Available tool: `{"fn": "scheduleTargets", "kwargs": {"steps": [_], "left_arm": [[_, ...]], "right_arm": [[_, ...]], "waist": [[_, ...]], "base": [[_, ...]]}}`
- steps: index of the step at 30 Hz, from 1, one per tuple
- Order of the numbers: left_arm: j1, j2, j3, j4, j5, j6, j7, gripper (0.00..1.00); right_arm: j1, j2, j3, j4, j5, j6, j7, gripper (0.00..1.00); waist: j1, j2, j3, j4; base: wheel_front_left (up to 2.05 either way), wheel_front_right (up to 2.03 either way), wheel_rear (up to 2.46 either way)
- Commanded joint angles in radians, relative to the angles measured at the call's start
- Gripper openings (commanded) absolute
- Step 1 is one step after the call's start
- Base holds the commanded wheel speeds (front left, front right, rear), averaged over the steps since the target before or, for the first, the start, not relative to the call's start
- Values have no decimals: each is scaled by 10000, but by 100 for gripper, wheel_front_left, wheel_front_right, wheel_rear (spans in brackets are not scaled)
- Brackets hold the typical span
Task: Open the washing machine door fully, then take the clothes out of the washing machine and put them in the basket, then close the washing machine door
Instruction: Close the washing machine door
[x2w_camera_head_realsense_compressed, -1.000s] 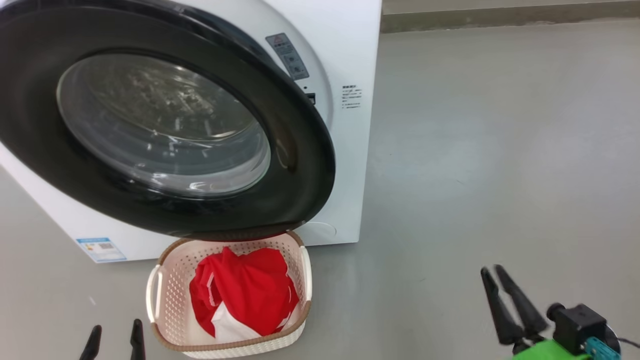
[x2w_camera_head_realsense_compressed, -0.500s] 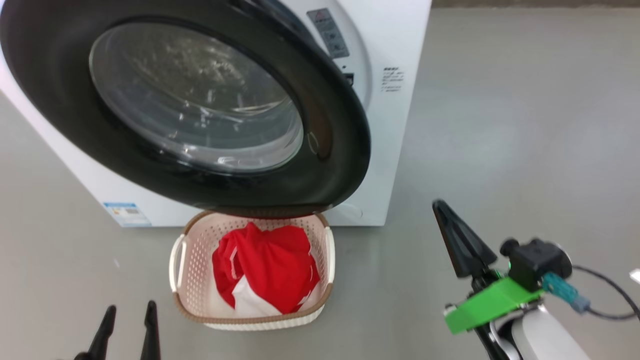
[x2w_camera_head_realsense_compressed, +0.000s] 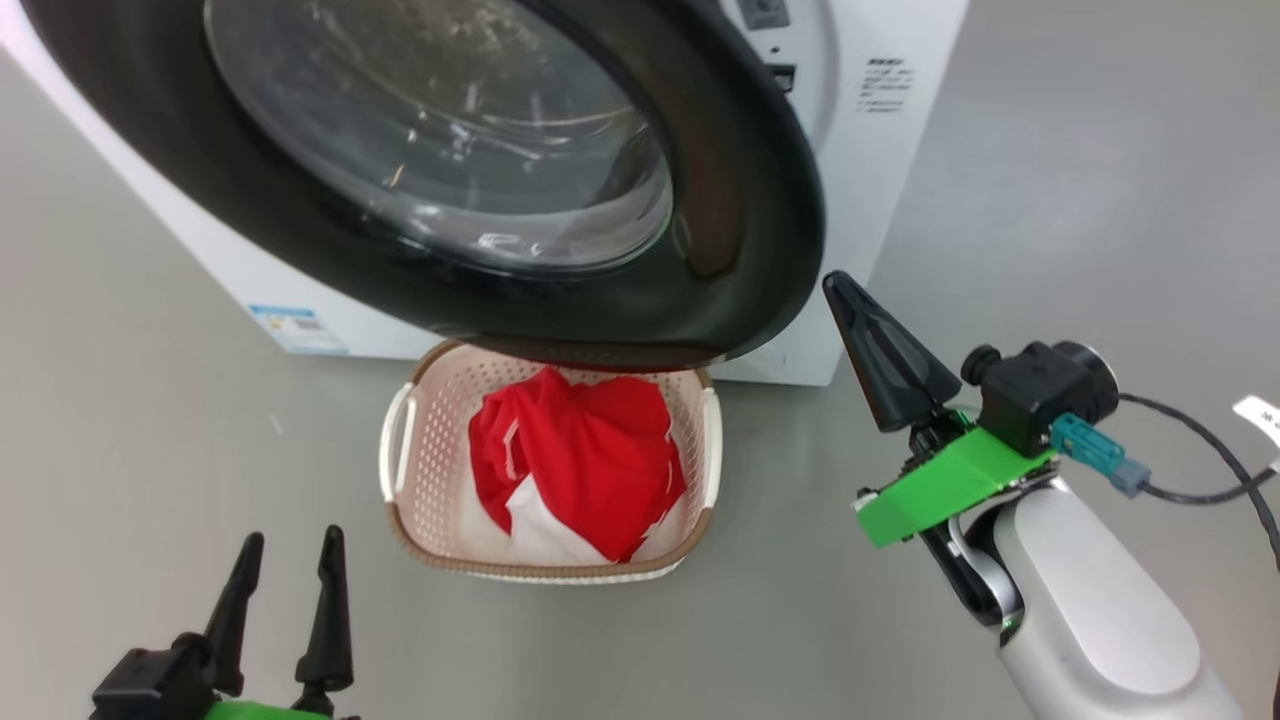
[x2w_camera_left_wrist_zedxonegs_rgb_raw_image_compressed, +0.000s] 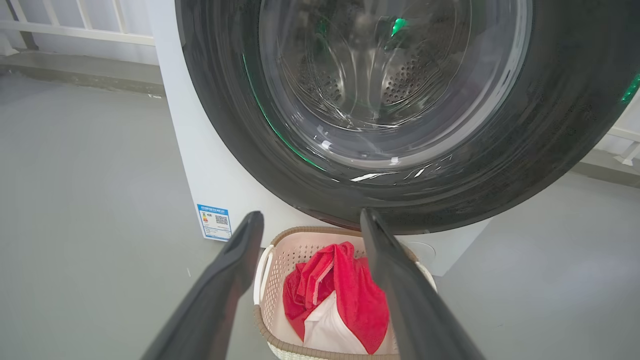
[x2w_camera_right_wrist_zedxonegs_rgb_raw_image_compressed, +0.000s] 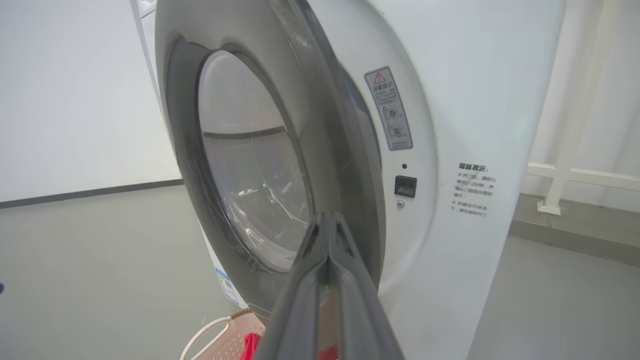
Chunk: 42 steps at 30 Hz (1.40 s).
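Note:
The washing machine door, black-rimmed with a bulging glass window, hangs partly open from the white washing machine, over the basket's far edge. Red and white clothes lie in the cream basket on the floor in front. My right gripper is shut with nothing in it, its tip just right of the door's lower right rim, apart from it. In the right wrist view the shut right gripper points at the door's edge. My left gripper is open at the lower left, and the left gripper frames the basket.
Bare grey floor stretches right of the machine. A black cable trails from my right wrist. A blue label sits low on the machine front. White railing stands behind the machine.
The right gripper closed and rose toward the door's right rim. The head camera tilted and shifted, so the whole scene slid right and up in the picture.

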<state>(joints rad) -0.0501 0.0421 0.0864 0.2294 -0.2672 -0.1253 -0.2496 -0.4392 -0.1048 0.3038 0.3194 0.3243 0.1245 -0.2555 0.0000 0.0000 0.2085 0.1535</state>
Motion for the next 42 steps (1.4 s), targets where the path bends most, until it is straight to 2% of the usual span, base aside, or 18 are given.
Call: {"fn": "scheduleTargets", "kwargs": {"steps": [1, 19, 32, 42], "left_arm": [[-304, 83, 228, -166, -113, -54, -122, 100], [-759, 82, -156, -73, -452, -54, -122, 100], [-1444, 82, -401, -415, -858, -54, -122, 100], [-1844, 82, -507, -463, -1000, -54, -122, 100]], "right_arm": [[-333, 41, 246, -112, 119, 62, -63, 0], [-1455, 108, 35, 441, 167, 62, -63, 0], [-2856, -39, -881, 240, -42, 62, -63, 0], [-3786, -226, -1405, 241, -214, 62, -63, 0]], "waist": [[0, 0, 332, 325], [0, 0, 1028, 834], [0, 0, 2357, 1227], [0, 0, 2853, 1452]], "base": [[0, 0, 0], [0, 0, 0], [0, 0, 0], [0, 0, 0]]}}
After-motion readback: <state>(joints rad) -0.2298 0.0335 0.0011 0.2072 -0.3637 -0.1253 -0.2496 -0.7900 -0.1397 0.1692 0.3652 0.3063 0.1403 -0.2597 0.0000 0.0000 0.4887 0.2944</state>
